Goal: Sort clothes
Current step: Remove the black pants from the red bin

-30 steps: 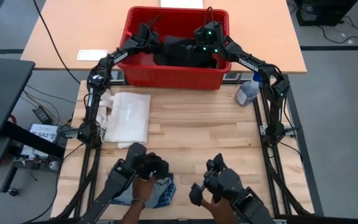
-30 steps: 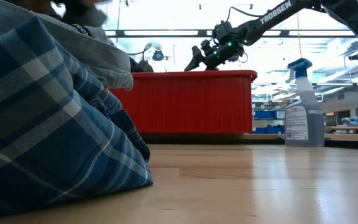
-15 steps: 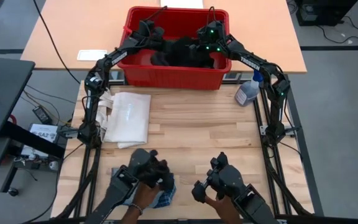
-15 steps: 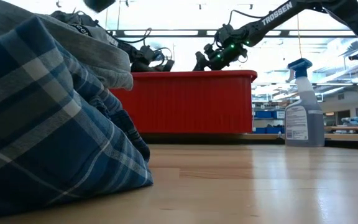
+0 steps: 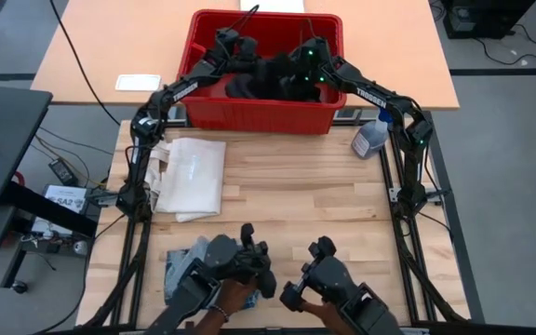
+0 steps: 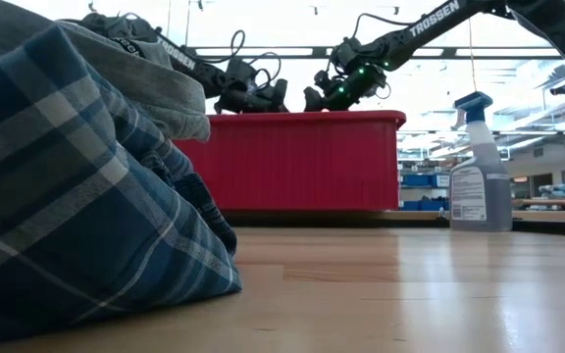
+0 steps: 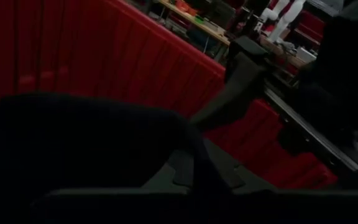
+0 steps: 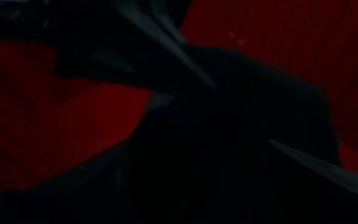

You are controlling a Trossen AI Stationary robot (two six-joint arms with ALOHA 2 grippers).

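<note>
The left arm had shifted inward over the bin since the earlier frame, drawing close to the right. Nearest the worktop's (image 5: 324, 205) front edge lay the plaid cloth (image 6: 77, 216), heaped under a grey cloth (image 6: 135, 74), with a person's hand (image 5: 233, 296) on a control handle above the pile. Farther back a white tote (image 5: 192, 175) lay flat at the worktop's left side and a spray bottle (image 5: 372, 138) stood at its right.

Beyond them, in the red bin (image 5: 259, 113), sat the black fabric (image 5: 266, 79). The left end effector (image 5: 234, 46) hung over it with fingers pressed together; whether cloth was caught between them could not be told. The right end effector (image 5: 301, 73) was low on the fabric, fingers spread wide.

That fabric looked soft, light and limp: it would likely sag and trail when lifted, so a raised fold near the heap's top seemed the best hold.
</note>
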